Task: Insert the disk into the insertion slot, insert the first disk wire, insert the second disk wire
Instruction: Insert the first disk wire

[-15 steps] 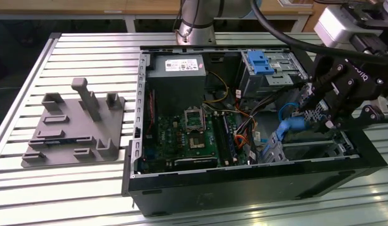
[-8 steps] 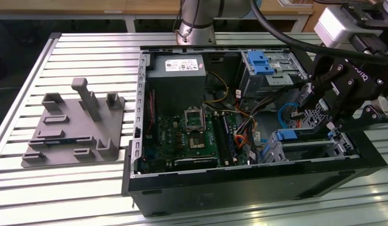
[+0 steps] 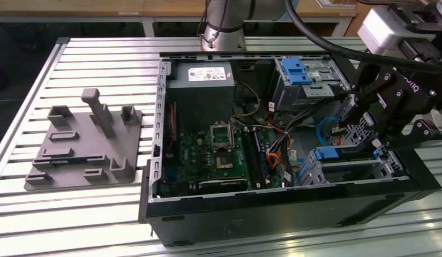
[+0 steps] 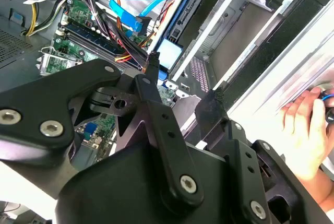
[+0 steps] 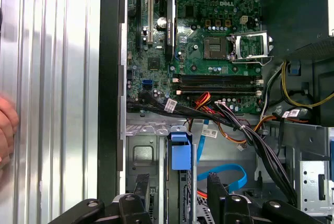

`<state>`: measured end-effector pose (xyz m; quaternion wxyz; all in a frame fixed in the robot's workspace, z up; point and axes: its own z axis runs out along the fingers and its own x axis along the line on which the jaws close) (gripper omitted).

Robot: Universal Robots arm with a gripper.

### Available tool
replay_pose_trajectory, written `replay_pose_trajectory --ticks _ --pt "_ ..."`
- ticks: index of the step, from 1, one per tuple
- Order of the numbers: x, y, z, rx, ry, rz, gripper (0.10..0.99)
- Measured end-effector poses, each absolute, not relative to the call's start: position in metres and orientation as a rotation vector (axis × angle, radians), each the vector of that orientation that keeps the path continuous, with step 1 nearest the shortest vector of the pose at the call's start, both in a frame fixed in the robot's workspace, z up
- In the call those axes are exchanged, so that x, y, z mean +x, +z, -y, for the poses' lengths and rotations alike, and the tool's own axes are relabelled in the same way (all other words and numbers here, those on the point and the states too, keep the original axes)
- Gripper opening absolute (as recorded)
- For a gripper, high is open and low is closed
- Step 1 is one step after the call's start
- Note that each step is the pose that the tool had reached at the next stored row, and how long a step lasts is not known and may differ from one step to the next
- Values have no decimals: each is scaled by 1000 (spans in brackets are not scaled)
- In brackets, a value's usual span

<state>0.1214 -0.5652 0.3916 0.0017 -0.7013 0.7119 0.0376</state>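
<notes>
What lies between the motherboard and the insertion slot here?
In the first wrist view, a bundle of black, red and orange wires runs across between the motherboard and the insertion slot.

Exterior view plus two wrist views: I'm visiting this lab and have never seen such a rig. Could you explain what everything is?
The exterior view is from a camera standing off the arm. It shows a grey robot arm reaching over an open computer case on a slatted metal table, with a grey plastic fixture on that view's left. Both wrist views come from cameras riding on the arm, looking past its black gripper. Its fingers stand apart and hold nothing, either side of the disk in its blue carrier, which sits in the insertion slot. A person's hand shows beside the case.
</notes>
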Motion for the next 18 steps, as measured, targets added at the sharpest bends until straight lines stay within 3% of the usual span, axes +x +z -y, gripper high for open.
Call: replay_pose_trajectory --ticks 5,10,18 --pt "121 391 565 -2201 118 -2234 557" --pt "121 392 563 -2199 31 -2253 557" --pt "121 391 557 -2115 -5 -2326 557"
